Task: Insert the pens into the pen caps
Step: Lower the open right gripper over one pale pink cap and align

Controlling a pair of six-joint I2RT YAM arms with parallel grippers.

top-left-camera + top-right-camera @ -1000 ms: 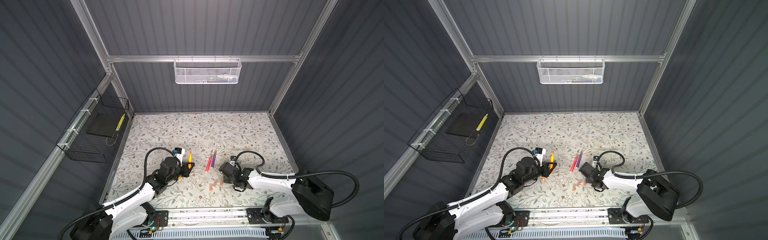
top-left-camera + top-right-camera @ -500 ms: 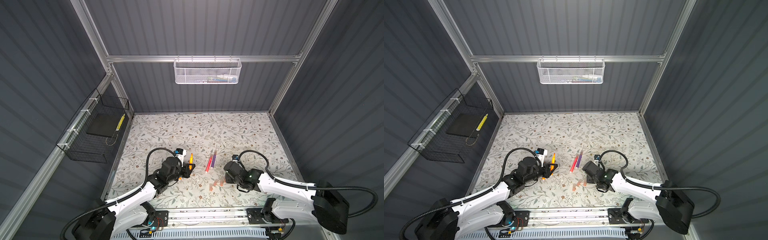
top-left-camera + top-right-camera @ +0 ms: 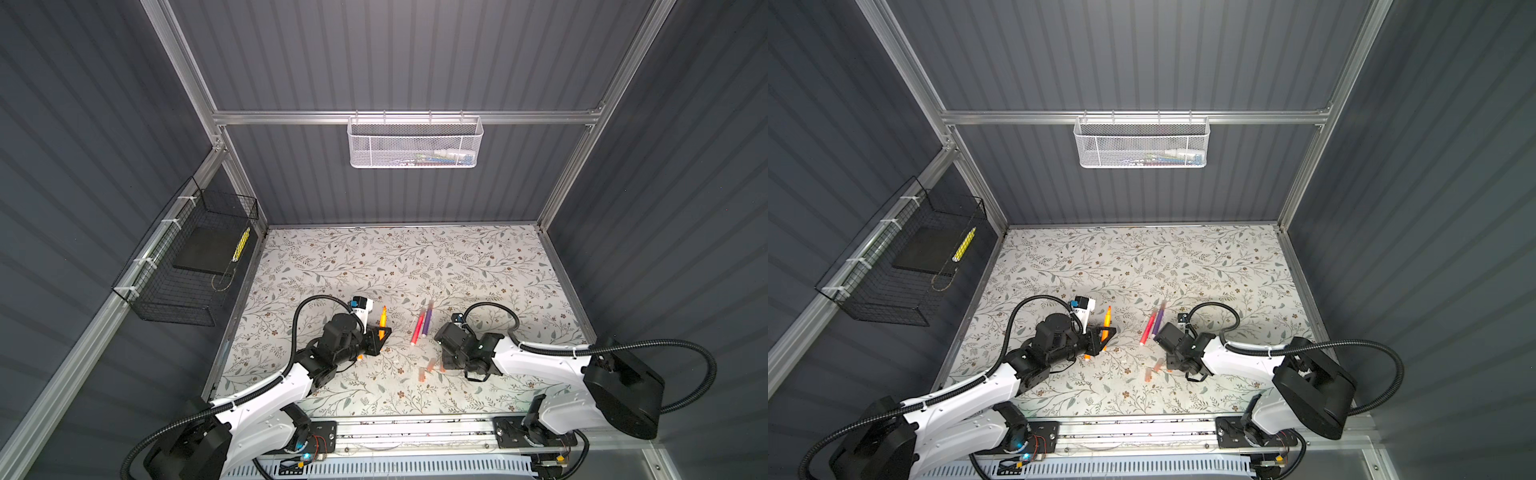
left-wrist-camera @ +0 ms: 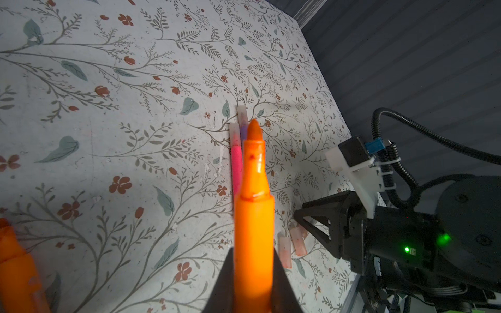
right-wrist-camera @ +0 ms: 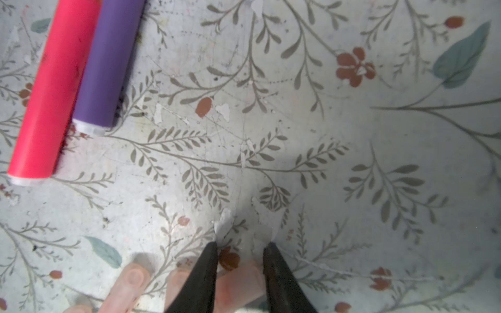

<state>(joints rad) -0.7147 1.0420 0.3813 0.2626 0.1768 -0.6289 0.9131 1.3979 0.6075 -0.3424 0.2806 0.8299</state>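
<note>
Only one pair clamps: left fingers (image 4: 225,284) on an orange pen (image 4: 253,230), right fingers (image 5: 203,276) part open by a translucent pen cap (image 5: 238,287).

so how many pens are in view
4: orange pen in the left gripper, second orange pen under that arm, pink pen and purple pen side by side mid-table. More may be hidden.
</note>
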